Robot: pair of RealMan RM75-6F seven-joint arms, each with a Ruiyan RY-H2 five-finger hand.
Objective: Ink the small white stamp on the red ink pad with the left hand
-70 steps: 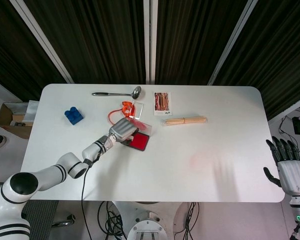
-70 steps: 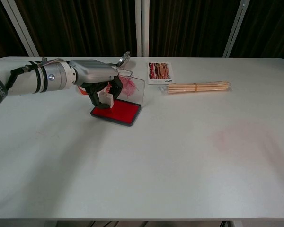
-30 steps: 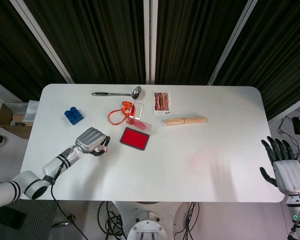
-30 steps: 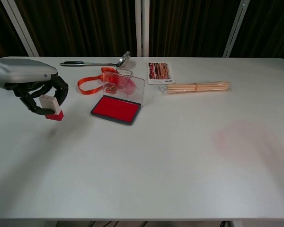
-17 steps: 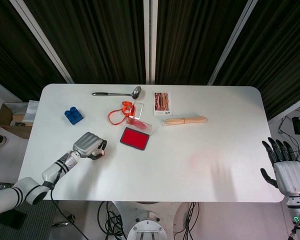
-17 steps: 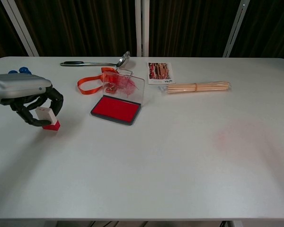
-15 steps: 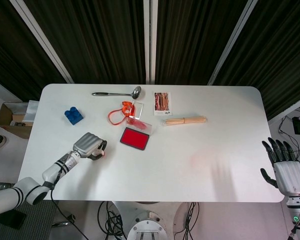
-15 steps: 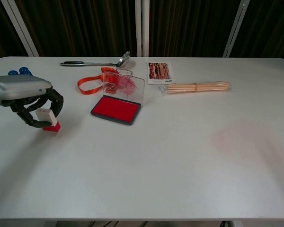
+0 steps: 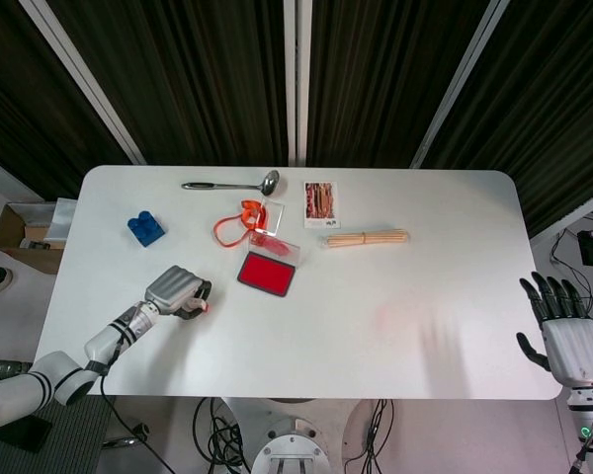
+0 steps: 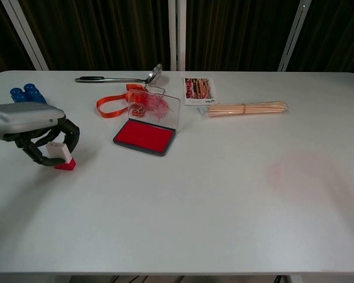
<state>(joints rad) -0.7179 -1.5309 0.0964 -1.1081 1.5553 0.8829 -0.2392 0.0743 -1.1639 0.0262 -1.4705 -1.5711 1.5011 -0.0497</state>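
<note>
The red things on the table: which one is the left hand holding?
The small white stamp with the red base, gripped by the left hand. The red ink pad and orange ribbon lie untouched.

1. Smooth, matt white table top (image 10: 224, 212).
2. Glossy metal ladle (image 10: 119, 78) with a dark handle.
3. Red ink pad (image 10: 144, 137), matt felt-like face, in a dark plastic tray with a clear glossy lid.
4. Bundle of pale wooden sticks (image 10: 245, 108) in clear film.
5. Blue plastic block (image 9: 145, 228).
6. Shiny orange ribbon (image 10: 111, 106).
</note>
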